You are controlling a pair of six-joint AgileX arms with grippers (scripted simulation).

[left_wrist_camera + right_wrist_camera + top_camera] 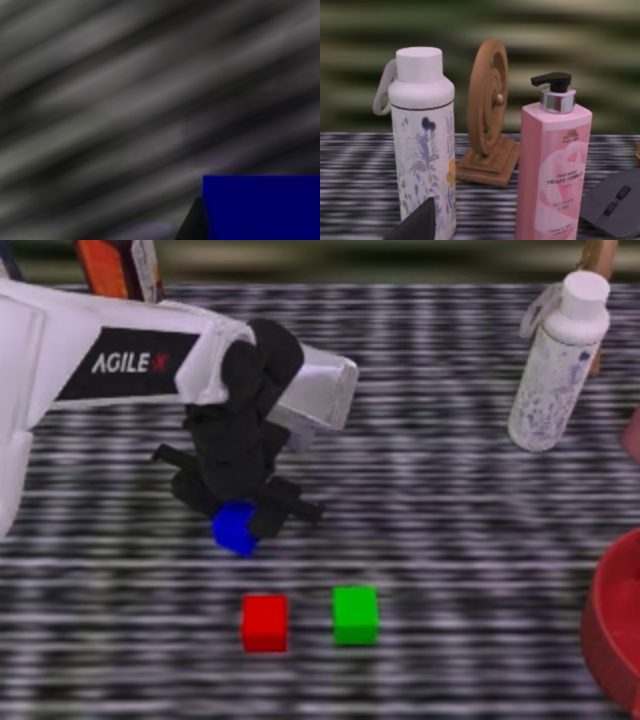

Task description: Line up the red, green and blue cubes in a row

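Right now my left gripper point(243, 522) hangs over the left middle of the desk point(450, 540), its fingers clamped on the blue cube point(234, 528); my left wrist view shows one flat blue face point(260, 207) with a dark finger point(192, 225) against its edge. I judge the cube light, rigid and smooth-sided, so it could slip if the hold sat on an edge; two opposite flat faces are the place to grip. Nearer, the red cube point(264, 623) sits on the striped grey cloth, and just to its right, with a small gap, the green cube point(355, 614), both sharp-cornered and plain. Far right stands a white bottle point(553, 365) with a speckled print, tall and tippy-looking. At the right edge is a dark red bowl point(605, 625), round and thick-rimmed. My right arm is out of the top view, parked; I cannot tell how its fingers stand.
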